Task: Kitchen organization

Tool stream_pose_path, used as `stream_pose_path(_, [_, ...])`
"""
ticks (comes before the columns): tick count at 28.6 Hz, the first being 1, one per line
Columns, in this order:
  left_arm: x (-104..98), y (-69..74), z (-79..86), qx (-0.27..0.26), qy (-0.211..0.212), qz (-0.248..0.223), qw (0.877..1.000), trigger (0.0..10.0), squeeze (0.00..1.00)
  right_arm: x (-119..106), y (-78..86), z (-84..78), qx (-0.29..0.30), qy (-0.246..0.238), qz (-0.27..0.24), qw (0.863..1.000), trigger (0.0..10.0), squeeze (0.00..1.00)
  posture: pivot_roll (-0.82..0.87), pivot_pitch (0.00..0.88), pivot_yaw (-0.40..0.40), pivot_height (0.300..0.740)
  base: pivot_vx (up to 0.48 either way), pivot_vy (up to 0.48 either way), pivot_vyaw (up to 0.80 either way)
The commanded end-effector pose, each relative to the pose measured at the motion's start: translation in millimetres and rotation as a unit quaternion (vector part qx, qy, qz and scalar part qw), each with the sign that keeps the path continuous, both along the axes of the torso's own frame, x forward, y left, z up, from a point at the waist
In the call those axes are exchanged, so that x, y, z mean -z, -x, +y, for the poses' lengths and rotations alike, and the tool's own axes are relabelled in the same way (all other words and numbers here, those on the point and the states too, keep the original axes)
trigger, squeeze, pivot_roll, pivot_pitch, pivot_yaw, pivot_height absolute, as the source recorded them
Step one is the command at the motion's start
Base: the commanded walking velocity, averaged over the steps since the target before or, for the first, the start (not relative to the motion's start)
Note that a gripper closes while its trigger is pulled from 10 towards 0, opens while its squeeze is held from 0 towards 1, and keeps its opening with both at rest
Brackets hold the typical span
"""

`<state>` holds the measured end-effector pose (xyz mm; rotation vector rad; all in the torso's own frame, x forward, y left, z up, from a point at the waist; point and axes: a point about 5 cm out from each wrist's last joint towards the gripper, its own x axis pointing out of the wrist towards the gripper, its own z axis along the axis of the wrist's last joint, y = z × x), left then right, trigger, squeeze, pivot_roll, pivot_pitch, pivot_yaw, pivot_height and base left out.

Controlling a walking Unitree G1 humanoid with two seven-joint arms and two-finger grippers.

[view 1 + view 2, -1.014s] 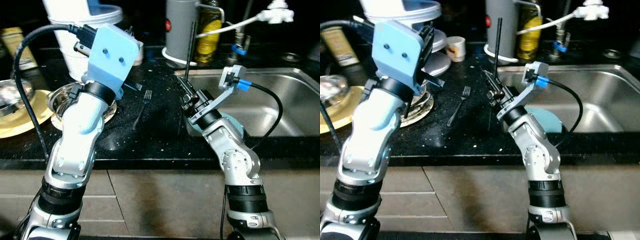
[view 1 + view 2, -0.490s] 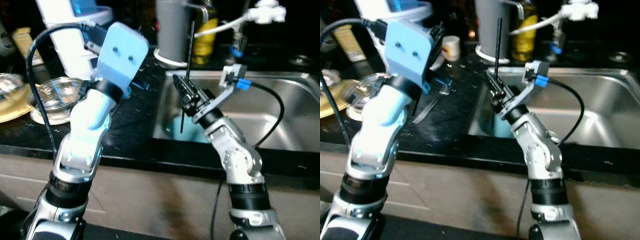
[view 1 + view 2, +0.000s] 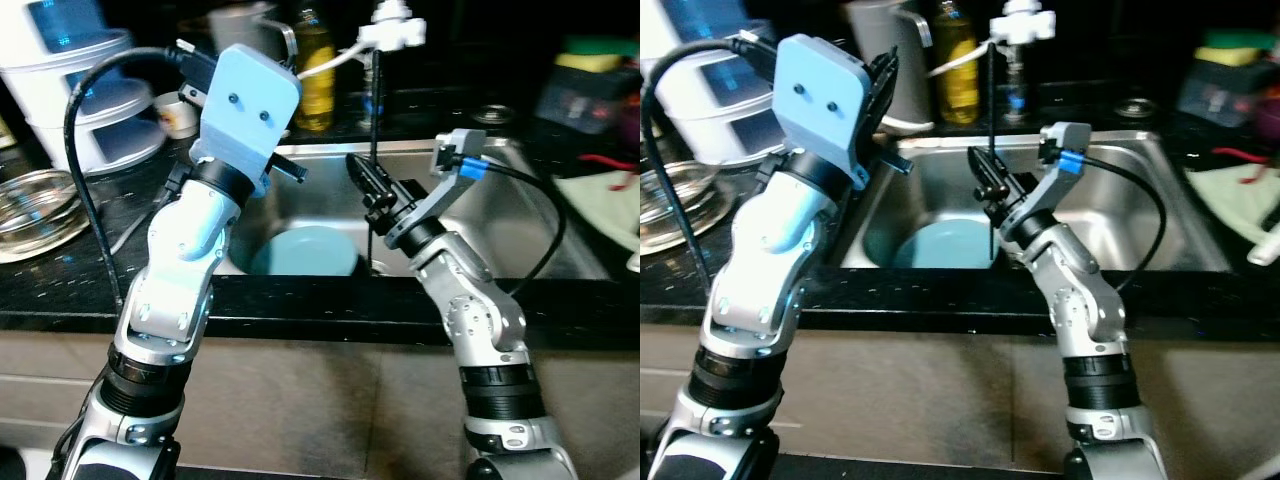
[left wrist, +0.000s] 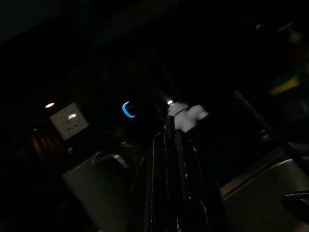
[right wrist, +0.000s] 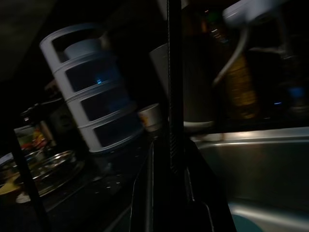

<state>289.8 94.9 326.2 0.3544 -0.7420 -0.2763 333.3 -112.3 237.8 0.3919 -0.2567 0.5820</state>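
Right gripper is raised over the front left part of the steel sink. Its black fingers are clamped on a thin black rod; the rod stands upright, one end reaching up past the faucet area, the other hanging down toward the basin. In the right wrist view the rod runs straight along the closed fingers.

A light blue plate lies flat on the sink floor, at the left end of the basin, just below and left of the rod's lower end. Contact between rod and plate cannot be told.

Left gripper is lifted above the counter edge at the sink's left rim, pointing up and away. Its fingers look pressed together with a thin black rod between them; the view is very dark.

On the black countertop to the left: a glass bowl, a white tiered container and a small white cup. Behind the sink stand a yellow oil bottle and a white faucet head.
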Motion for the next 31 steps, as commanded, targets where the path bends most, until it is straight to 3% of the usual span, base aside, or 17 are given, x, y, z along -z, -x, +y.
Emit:
stream_pose_path(1, [4.2, -2.4, 2.7, -0.003, -0.003, 0.008, 1.000, 10.0, 0.00, 3.6, -1.7, 7.2, -0.008, 0.001, 0.011, 1.000, 10.0, 0.00, -0.03, 0.000, 0.026, 0.740, 0.000, 0.000, 0.00])
stream_pose_path(6, [8.5, -4.0, 2.3, -0.004, -0.008, 0.013, 1.000, 10.0, 0.00, 4.6, -2.4, 9.9, -0.010, 0.014, 0.012, 1.000, 10.0, 0.00, -0.03, 0.000, 0.025, 0.740, 0.000, 0.000, 0.00])
stream_pose_path(11, [12.2, -7.3, 6.8, -0.012, -0.011, 0.018, 1.000, 10.0, 0.00, 5.8, -2.8, 12.3, -0.011, 0.020, 0.016, 1.000, 10.0, 0.00, -0.03, 0.000, 0.024, 0.740, 0.000, 0.000, -0.80])
stream_pose_path(17, [16.3, -15.5, 24.7, -0.055, -0.019, 0.000, 0.998, 10.0, 0.00, 7.1, -3.2, 12.6, -0.004, 0.036, 0.012, 0.999, 10.0, 0.00, -0.03, 0.000, 0.023, 0.740, 0.000, 0.000, -0.13])
stream_pose_path(22, [27.6, -26.6, 41.4, -0.073, 0.009, 0.019, 0.997, 10.0, 0.00, 6.0, -2.7, 12.8, -0.002, 0.039, 0.009, 0.999, 10.0, 0.00, -0.05, 0.000, 0.026, 0.740, 0.000, 0.000, 0.00])
stream_pose_path(24, [48.8, -39.3, 57.9, -0.091, 0.049, 0.068, 0.992, 10.0, 0.00, 5.1, -1.7, 12.2, -0.001, 0.040, 0.007, 0.999, 10.0, 0.00, -0.06, 0.000, 0.027, 0.740, 0.000, 0.000, 0.00])
stream_pose_path(26, [56.2, -42.7, 62.5, -0.097, 0.060, 0.083, 0.990, 10.0, 0.00, 4.8, -1.4, 11.9, -0.001, 0.040, 0.006, 0.999, 10.0, 0.00, -0.06, 0.000, 0.027, 0.740, 0.000, 0.000, 0.00])
stream_pose_path(28, [80.3, -51.8, 74.7, -0.089, 0.126, 0.141, 0.978, 10.0, 0.00, 4.1, -0.4, 11.1, -0.002, 0.041, 0.004, 0.999, 10.0, 0.00, -0.06, 0.000, 0.026, 0.740, 0.000, 0.000, 0.00])
stream_pose_path(31, [106.5, -57.1, 83.9, -0.073, 0.189, 0.180, 0.962, 10.0, 0.00, 2.6, 1.3, 10.5, -0.005, 0.040, 0.000, 0.999, 10.0, 0.00, -0.08, 0.000, 0.025, 0.740, 0.000, 0.000, 0.00])
